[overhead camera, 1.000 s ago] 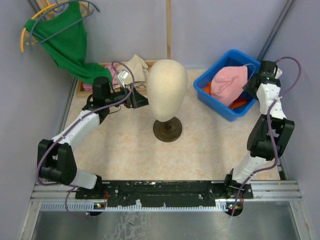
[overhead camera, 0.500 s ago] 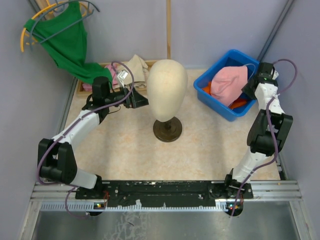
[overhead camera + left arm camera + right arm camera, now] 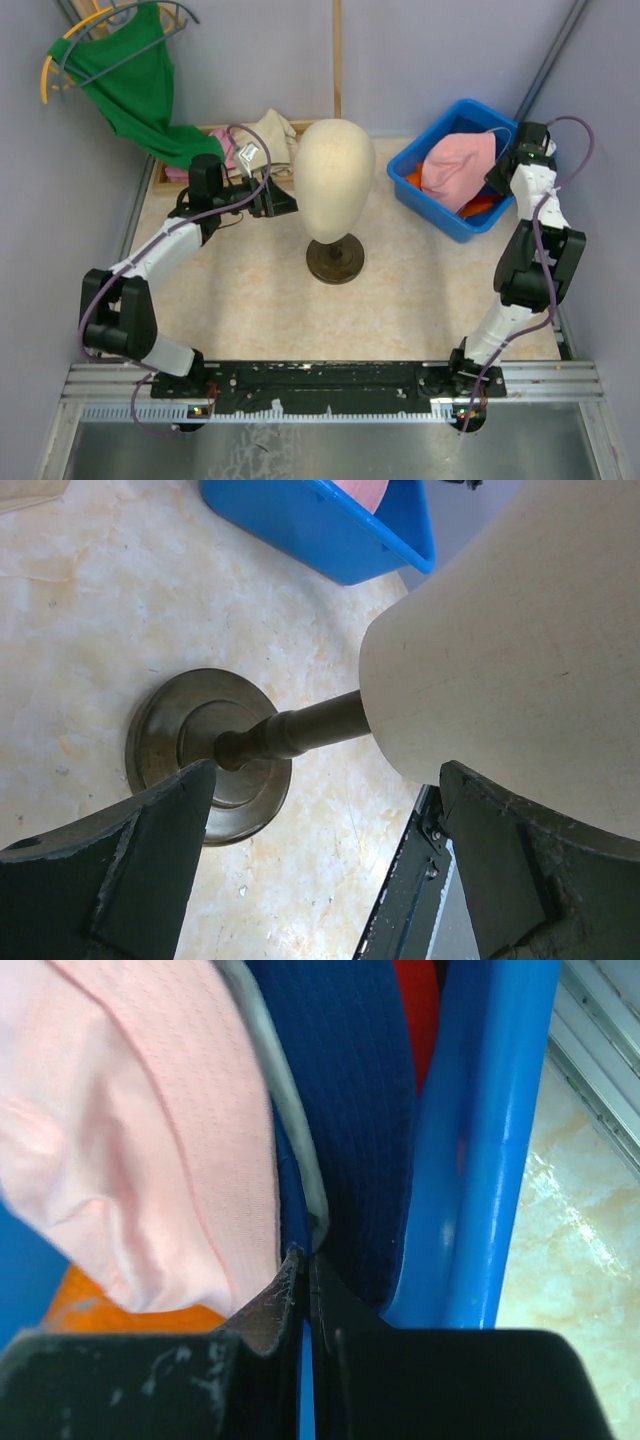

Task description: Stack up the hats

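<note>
The hats lie in a blue bin [image 3: 404, 160] at the back right. A pink hat [image 3: 458, 165] is on top, with an orange one [image 3: 482, 208] under it. In the right wrist view I see the pink hat [image 3: 130, 1130], a navy blue hat [image 3: 350, 1110], the orange hat [image 3: 100, 1310] and a bit of red hat [image 3: 415, 1010]. My right gripper [image 3: 305, 1260] is shut on the navy hat's edge at the bin's right wall [image 3: 490, 1140]. My left gripper [image 3: 325, 860] is open and empty beside the mannequin head [image 3: 333, 180]. The beanie is out of view.
The mannequin head stands on a dark round base [image 3: 190, 750] in the middle of the table. A green garment on a hanger [image 3: 125, 85] hangs at the back left. Beige and pink cloths [image 3: 262, 138] lie in a tray behind my left arm.
My right wrist shifted slightly to the left and down at the bin's edge. The left arm and the hats have hardly moved.
</note>
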You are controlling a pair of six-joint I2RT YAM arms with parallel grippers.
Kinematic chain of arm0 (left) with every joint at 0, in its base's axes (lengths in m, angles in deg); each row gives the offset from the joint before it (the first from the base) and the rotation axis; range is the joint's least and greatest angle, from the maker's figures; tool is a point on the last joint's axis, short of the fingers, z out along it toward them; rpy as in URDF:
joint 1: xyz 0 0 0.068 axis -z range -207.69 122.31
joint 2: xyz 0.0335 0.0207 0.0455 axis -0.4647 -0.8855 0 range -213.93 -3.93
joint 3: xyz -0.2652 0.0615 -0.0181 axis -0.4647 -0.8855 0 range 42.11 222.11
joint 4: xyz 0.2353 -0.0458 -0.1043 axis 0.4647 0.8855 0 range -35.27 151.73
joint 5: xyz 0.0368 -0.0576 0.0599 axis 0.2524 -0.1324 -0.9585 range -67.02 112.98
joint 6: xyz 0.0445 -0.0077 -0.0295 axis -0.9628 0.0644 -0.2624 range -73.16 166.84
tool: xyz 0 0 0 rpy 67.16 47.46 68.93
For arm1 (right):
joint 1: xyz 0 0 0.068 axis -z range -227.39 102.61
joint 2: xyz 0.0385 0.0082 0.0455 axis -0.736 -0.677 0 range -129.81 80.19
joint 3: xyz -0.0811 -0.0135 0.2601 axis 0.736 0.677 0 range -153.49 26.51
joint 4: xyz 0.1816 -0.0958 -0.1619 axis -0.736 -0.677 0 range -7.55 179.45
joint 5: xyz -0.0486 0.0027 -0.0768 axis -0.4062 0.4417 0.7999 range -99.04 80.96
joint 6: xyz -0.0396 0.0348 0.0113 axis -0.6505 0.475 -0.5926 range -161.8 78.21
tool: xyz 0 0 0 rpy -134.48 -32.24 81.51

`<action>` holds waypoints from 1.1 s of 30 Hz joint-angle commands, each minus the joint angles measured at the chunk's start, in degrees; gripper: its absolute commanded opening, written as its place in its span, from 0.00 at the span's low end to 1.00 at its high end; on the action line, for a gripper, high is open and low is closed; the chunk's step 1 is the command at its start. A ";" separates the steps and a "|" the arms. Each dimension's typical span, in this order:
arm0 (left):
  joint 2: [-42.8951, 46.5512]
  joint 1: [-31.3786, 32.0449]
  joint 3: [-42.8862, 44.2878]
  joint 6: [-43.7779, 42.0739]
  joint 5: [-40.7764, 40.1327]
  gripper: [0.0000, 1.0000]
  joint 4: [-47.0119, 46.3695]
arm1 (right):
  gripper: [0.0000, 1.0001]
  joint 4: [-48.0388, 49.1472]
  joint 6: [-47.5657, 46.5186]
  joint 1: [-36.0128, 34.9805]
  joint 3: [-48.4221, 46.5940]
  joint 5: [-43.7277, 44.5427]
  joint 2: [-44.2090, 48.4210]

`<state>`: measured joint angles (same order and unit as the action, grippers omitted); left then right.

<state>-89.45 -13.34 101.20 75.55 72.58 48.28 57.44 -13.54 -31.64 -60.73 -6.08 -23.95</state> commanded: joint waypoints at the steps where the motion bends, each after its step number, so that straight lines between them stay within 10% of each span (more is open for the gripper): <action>1: -0.72 -0.38 1.51 -0.11 0.38 0.99 -1.35 | 0.00 -3.21 1.36 -1.86 -11.18 -1.84 7.50; 11: -3.53 -1.02 7.62 -1.90 -2.70 0.98 2.54 | 0.00 -14.66 -2.99 -5.12 -41.95 14.93 3.86; 20: -2.35 -2.52 5.58 -1.68 -1.03 0.98 2.19 | 0.00 -18.51 -6.75 -6.36 -47.65 20.64 2.08; 33: -1.50 -3.68 7.86 -0.55 -1.13 0.98 2.91 | 0.00 -15.83 1.52 -12.54 -50.54 3.51 3.88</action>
<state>-92.86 -16.09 106.82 74.87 70.70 51.01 37.55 -17.41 -40.47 -107.18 6.18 -22.31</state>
